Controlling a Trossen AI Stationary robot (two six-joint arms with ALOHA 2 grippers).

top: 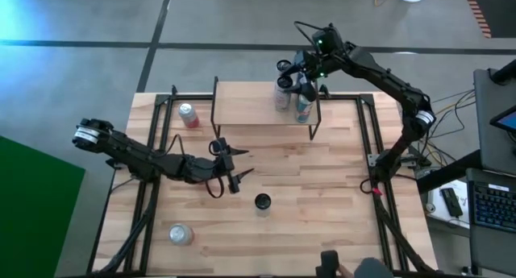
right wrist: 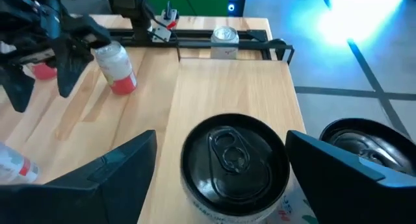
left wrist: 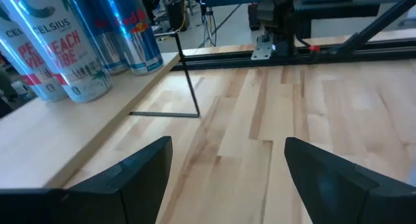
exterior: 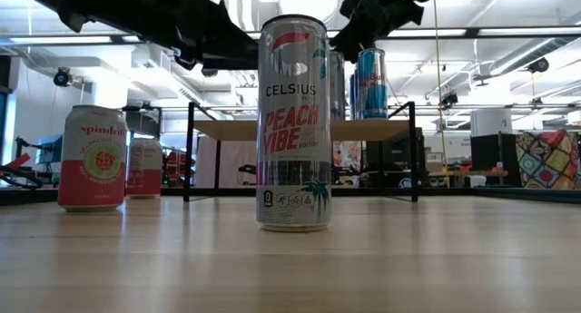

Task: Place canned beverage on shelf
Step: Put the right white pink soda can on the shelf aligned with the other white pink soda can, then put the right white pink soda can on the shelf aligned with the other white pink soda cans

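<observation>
The shelf [top: 266, 109], a low wood-topped riser on black legs, stands at the table's far middle. Several cans stand upright on its right end: Celsius cans [left wrist: 68, 52] and blue Red Bull cans [exterior: 370, 82]. My right gripper [top: 302, 75] is open just above them. In the right wrist view its fingers stand on either side of a black-topped can [right wrist: 234, 158] without touching it. My left gripper [top: 230, 167] is open and empty over the table's middle, in front of the shelf. A Celsius Peach Vibe can [exterior: 292, 122] stands on the table near it.
A pink Spindrift can [top: 188, 115] stands at the far left beside the shelf. Another can [top: 181, 234] stands near the front left. The shelf's left part [right wrist: 227, 87] is bare. Black frame rails [top: 367, 141] run along the table's sides.
</observation>
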